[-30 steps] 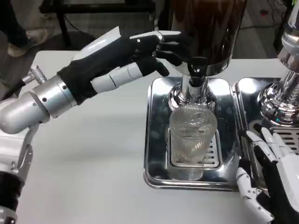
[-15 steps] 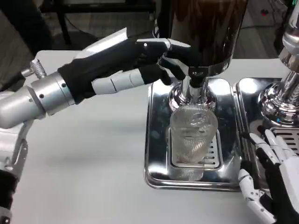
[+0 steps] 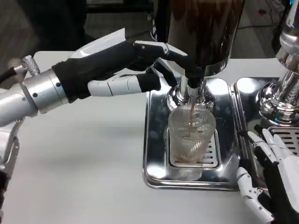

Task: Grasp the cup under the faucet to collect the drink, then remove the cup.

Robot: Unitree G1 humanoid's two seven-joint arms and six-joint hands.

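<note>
- Change noted: a thin brown stream now runs from the faucet [image 3: 192,89] into the cup [image 3: 190,135]; half a second ago and a second ago no stream is visible and the cup looks empty. A shallow brown layer now sits at the cup's bottom.
- Left hand [image 3: 122,65], upper centre of the frame: it has barely moved over the last second and remains at the faucet, fingertips at the tap under the dark tank [image 3: 205,28]. Whether the fingers press or grip the lever cannot be told; they hide the contact point. It holds no loose object.
- Cup: clear, ribbed, upright on the slotted grate of the steel tray [image 3: 156,140], centre of the frame, directly below the faucet. No hand touches it.
- Right hand [image 3: 266,182], lower right corner: fingers spread, holding nothing, resting at the tray's right edge, beside the cup but apart from it. Its place matches the earlier frames closely.
- A second chrome dispenser [image 3: 280,93] stands at the right edge on its own tray; not involved.
- The white worktop [image 3: 84,158] carries both trays.
- Judgement: the filling step has just begun. The level is low, so the pour needs to go on a good while. Shutting off the flow and lifting the cup out are not yet done.
- Risk, as judged: the tap left running past the rim, or the cup knocked while the right hand closes in.
</note>
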